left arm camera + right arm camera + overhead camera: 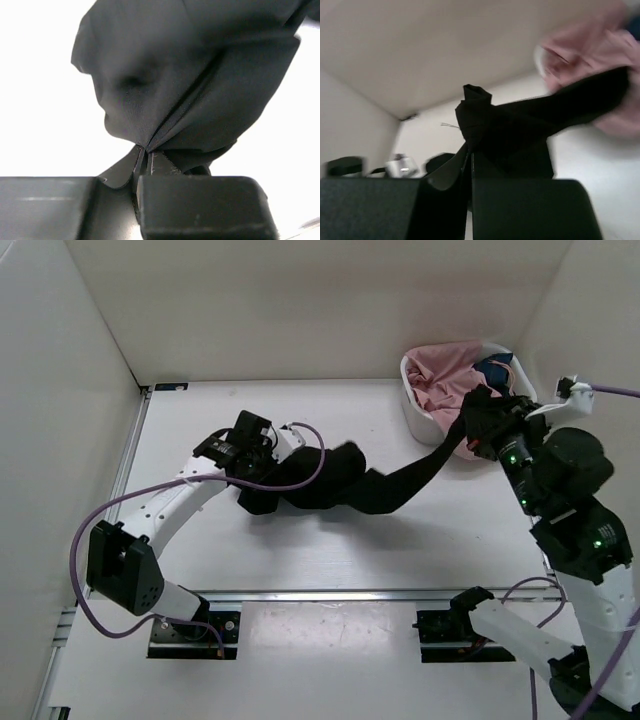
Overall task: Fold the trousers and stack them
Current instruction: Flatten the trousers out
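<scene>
Top external view: the soft black long-legged trousers [340,485], pinched by the left gripper [148,157] and right gripper [470,150], are best drawn taut, seemingly clear of the white plastic basket [415,410].

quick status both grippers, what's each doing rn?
Left gripper: closed, pinching a fold of the trousers.
Right gripper: closed, pinching another part of the same trousers.

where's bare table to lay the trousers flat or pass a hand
Bare table lies between the trousers and the near rail, and along the back wall left of the white basket. Crowded: the right side, where the right gripper holds a trouser leg stretched by the basket, and the left-centre bunch in the left gripper.
</scene>
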Controlling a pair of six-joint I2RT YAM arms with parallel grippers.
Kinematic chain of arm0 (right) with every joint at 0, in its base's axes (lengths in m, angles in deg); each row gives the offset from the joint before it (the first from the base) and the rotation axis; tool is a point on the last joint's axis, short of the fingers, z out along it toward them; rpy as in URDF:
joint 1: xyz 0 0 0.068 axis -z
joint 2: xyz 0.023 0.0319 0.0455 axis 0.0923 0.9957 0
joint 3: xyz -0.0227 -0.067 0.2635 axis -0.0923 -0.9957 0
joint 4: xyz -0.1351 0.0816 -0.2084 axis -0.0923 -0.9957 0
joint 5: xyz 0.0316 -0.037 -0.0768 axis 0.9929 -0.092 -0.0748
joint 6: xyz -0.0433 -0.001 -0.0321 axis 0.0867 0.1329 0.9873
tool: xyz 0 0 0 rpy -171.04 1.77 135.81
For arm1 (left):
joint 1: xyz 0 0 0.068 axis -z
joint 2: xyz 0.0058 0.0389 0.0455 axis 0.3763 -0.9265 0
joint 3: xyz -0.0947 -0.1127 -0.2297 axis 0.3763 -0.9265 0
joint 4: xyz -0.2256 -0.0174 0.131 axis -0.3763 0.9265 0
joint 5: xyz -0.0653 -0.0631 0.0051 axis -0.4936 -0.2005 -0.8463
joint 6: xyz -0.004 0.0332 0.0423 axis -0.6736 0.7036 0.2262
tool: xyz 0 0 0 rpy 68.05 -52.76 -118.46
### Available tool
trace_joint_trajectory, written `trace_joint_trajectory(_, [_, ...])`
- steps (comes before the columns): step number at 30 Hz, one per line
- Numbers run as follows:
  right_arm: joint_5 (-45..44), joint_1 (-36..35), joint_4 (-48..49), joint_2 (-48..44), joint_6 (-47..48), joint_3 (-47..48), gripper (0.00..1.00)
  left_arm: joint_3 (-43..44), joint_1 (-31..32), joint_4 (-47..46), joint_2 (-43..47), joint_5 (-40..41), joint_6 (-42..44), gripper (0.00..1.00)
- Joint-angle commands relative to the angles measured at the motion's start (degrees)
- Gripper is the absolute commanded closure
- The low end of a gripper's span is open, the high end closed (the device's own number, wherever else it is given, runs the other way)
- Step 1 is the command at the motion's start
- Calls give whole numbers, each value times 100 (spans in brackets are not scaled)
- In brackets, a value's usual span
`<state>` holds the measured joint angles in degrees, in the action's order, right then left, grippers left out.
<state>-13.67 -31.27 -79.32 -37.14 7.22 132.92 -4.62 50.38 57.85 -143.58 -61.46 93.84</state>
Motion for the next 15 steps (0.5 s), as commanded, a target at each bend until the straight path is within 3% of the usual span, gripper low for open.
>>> trace_joint_trajectory(1, [406, -591, 286, 448, 733, 322, 100, 141, -15, 238, 67, 282, 126, 86])
trace_joint_trajectory(4, [1011, -935, 945, 870, 900, 805, 100, 255, -15, 238, 67, 387, 126, 86])
trace_joint_trajectory(7, [2591, -936, 1666, 1642, 734, 1385, 100, 256, -120, 238, 67, 387, 126, 86])
trace_joint_trajectory(10, [3403, -1566, 1250, 3125, 820, 2744, 100, 256, -321, 238, 6, 335, 13, 86])
trace_joint_trajectory(11, [3248, -2308, 785, 3626, 1108, 3393, 100, 308, -427, 238, 5, 335, -66, 83])
trace_joint_trajectory(12, [3159, -2689, 188, 4831, 1860, 4226, 100, 308, -715, 299, 5, 274, -198, 79])
trace_joint_trajectory(13, [3158, -3015, -1053, 5496, 2154, 5200, 100, 474, -909, 352, -47, 221, -199, 74])
trace_joint_trajectory(14, [3289, -3445, -1509, 6608, 2409, 7089, 100, 528, -1129, 457, -47, 168, -269, 59])
trace_joint_trajectory(15, [3412, -3554, -1749, 6923, 2412, 7622, 100, 589, -1366, 510, -47, 116, -321, 44])
